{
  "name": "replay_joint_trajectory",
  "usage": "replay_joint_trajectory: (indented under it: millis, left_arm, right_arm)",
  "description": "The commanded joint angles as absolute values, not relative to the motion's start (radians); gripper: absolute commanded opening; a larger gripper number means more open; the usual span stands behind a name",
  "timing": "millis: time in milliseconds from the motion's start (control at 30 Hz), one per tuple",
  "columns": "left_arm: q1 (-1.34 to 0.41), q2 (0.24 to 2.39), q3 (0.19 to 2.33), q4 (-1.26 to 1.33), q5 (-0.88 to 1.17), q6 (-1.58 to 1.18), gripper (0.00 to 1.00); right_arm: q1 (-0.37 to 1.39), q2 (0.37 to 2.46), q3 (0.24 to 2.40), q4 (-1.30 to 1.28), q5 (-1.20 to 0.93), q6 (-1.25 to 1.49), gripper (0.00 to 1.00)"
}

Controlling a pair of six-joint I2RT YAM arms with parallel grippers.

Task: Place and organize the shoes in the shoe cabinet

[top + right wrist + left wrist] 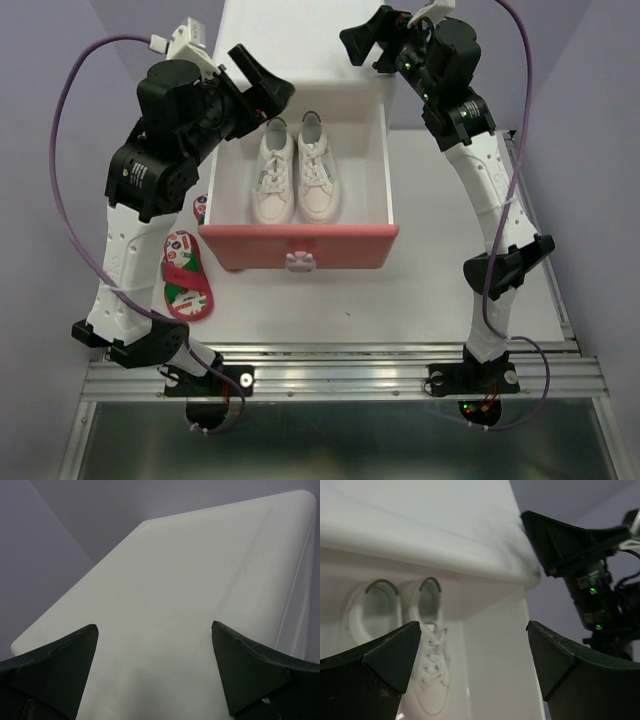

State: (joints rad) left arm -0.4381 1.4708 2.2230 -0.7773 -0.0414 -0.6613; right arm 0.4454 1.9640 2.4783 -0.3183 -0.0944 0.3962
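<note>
The white shoe cabinet (300, 40) stands at the back, its upper drawer (300, 245) with the darker pink front pulled out. The pair of white sneakers (297, 172) lies side by side inside it, toes toward the front. One red sandal (185, 275) lies on the table left of the drawer; the second (202, 208) peeks out beside the drawer, partly hidden by my left arm. My left gripper (265, 95) is open and empty above the drawer's back left corner. The left wrist view shows the sneakers (427, 650). My right gripper (368, 48) is open and empty over the cabinet top (190, 580).
A white bunny knob (300, 262) sticks out from the drawer front. The right arm's gripper (570, 540) shows in the left wrist view, close across the cabinet. The table's front rail (340, 375) runs along the near edge.
</note>
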Motion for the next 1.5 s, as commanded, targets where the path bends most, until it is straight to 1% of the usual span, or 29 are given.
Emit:
replay_joint_trajectory:
  millis: [0,67,200,300,333,367,433,567,633,767,933,1167,1300,1400,1467]
  left_arm:
    - [-0.602,1.558,2.388,-0.765,-0.012,-0.643,0.99]
    - [-0.641,1.601,2.462,-0.772,0.015,-0.646,0.99]
    - [-0.692,1.6,2.431,-0.75,0.214,-0.669,0.99]
    - [-0.692,1.549,2.321,-0.704,0.362,-0.69,0.98]
    - [-0.692,1.534,2.288,-0.654,0.458,-0.722,0.98]
    - [-0.692,1.511,2.24,-0.641,0.484,-0.742,0.97]
    - [-0.692,1.49,2.212,-0.608,0.549,-0.771,0.96]
    - [-0.692,1.457,2.212,-0.555,0.6,-0.869,0.96]
    - [-0.692,1.45,2.194,-0.52,0.656,-0.911,0.96]
    - [-0.692,1.414,2.158,-0.52,0.676,-0.965,0.96]
    - [-0.693,1.35,2.057,-0.495,0.765,-1.057,0.97]
    - [-0.721,1.296,2.005,-0.627,0.88,-1.055,0.96]
    - [-0.75,1.203,1.863,-0.672,0.92,-1.06,0.96]
    - [-0.756,1.158,1.801,-0.577,0.922,-1.158,0.95]
    - [-0.767,1.151,1.804,-0.517,0.907,-1.221,0.95]
  right_arm:
    - [0.448,1.988,2.424,-0.44,-0.178,0.416,1.0]
    - [0.448,1.982,2.413,-0.44,-0.176,0.416,1.0]
    - [0.439,1.976,2.387,-0.44,-0.183,0.42,1.0]
    - [0.439,1.973,2.37,-0.44,-0.19,0.42,1.0]
    - [0.439,1.973,2.361,-0.44,-0.19,0.423,1.0]
    - [0.439,1.971,2.358,-0.44,-0.19,0.423,1.0]
    - [0.439,1.971,2.356,-0.443,-0.196,0.422,1.0]
    - [0.439,1.967,2.342,-0.443,-0.209,0.419,1.0]
    - [0.439,1.964,2.338,-0.446,-0.209,0.419,1.0]
    - [0.439,1.96,2.333,-0.451,-0.21,0.405,1.0]
    - [0.439,1.953,2.321,-0.46,-0.196,0.39,1.0]
    - [0.43,1.944,2.28,-0.463,-0.193,0.374,1.0]
    - [0.42,1.947,2.266,-0.465,-0.192,0.374,1.0]
    - [0.42,1.947,2.264,-0.466,-0.198,0.373,1.0]
    - [0.42,1.942,2.253,-0.468,-0.195,0.37,1.0]
